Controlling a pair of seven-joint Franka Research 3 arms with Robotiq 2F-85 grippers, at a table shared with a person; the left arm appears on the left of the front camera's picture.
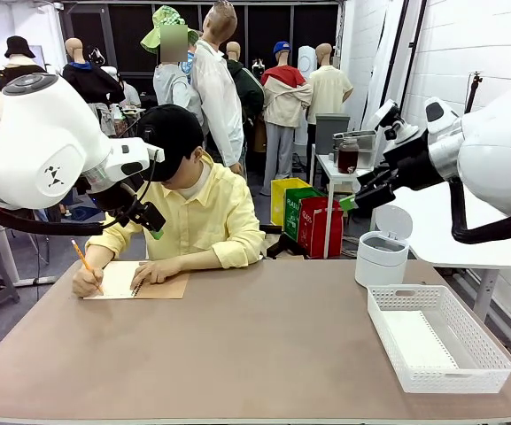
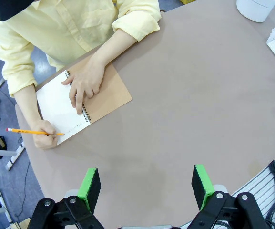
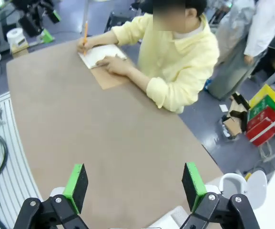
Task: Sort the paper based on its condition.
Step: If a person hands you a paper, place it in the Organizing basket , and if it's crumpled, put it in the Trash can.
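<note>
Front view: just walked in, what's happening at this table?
A person at the far side of the table is writing with an orange pencil in a spiral notebook, free hand flat on the page. The left gripper and right gripper hang above the table, both open and holding nothing. A white basket and a small white bin with its lid up sit on the robot's right. Sorting has not yet begun.

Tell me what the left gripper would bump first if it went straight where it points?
Probably the bare table: the left gripper, jaws open, aims there, clear of the notebook.
</note>
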